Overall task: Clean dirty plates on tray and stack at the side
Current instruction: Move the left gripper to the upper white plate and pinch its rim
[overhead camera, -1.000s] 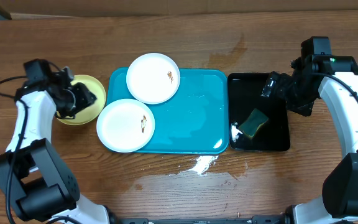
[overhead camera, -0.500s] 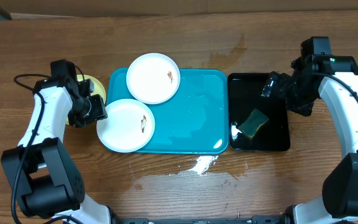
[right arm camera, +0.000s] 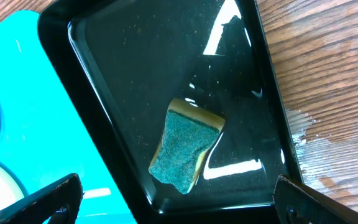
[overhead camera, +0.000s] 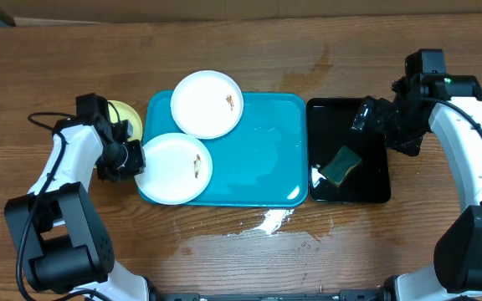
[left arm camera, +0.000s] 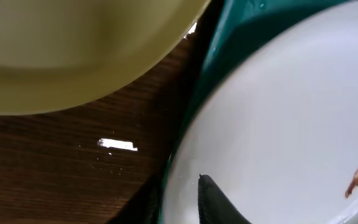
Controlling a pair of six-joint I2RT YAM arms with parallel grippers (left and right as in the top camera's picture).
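The turquoise tray (overhead camera: 258, 159) holds two white plates. The back plate (overhead camera: 203, 104) and the front plate (overhead camera: 174, 171) each bear a small brown smear. My left gripper (overhead camera: 134, 160) is shut on the front plate's left rim; in the left wrist view one finger (left arm camera: 215, 202) lies on top of the white plate (left arm camera: 291, 118) and the other sits under the rim. A yellow-green plate (overhead camera: 124, 115) rests on the table left of the tray, partly hidden by my left arm. My right gripper (overhead camera: 373, 117) hangs open above the black tray (overhead camera: 366, 188).
A green and yellow sponge (overhead camera: 341, 164) lies in the black tray, also seen as the sponge (right arm camera: 185, 149) between my right fingers (right arm camera: 58, 199). A white wet patch (overhead camera: 270, 221) marks the table in front of the turquoise tray.
My left gripper moved right from the yellow-green plate to the front white plate and closed on its rim. The plate shifted slightly right. The right arm stayed still.
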